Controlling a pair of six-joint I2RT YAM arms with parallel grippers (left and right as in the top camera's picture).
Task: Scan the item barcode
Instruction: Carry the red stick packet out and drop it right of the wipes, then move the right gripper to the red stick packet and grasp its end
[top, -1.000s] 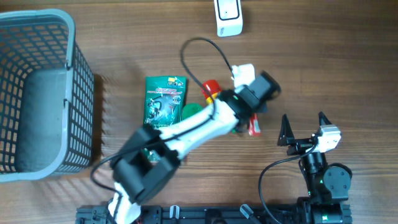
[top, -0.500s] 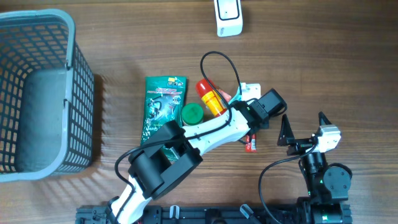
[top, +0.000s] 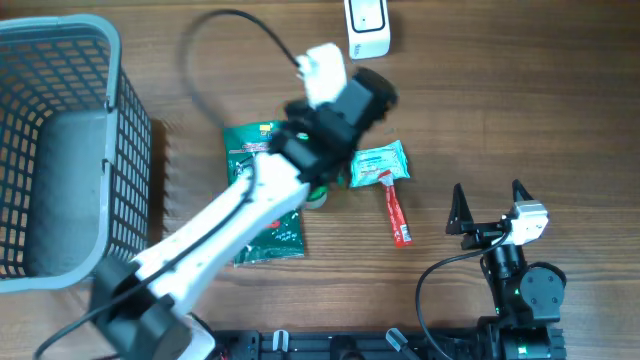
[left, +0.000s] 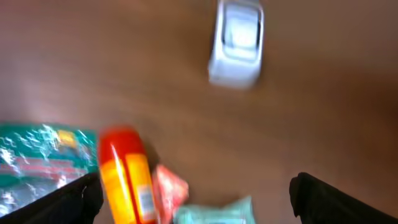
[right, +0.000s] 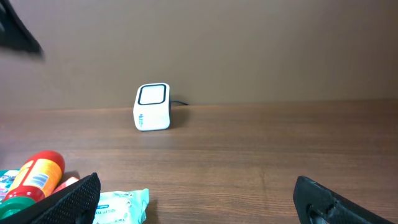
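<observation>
Facing the scanner (right: 152, 107), right end effector (right: 196, 199): we see its fingers spread wide with nothing between them; it sits nearest us, well short of the scanner.
Red tube (top: 398, 215): flat on the tabletop (top: 540, 100), on the near side of the scanner and apart from the right end effector.
Teal packet (top: 378, 165): just beyond the red tube, seemingly touching its far end, also on the scanner's near side.
Green pouch (top: 262, 190): flat, partly under the left arm (top: 230, 215), nearer than the scanner and off to its left.
Bottle (left: 127, 180): red and yellow, lying between the green pouch and the teal packet; overhead, the arm hides it from us.
Left end effector (left: 196, 193): fingers wide apart, gripping nothing; blurred overhead, it hangs above the tabletop just short of the scanner.
Basket (top: 130, 150): grey, well to the left of the scanner.
Scanner: white, upright at the far edge; every item we can make out lies on its near side.
</observation>
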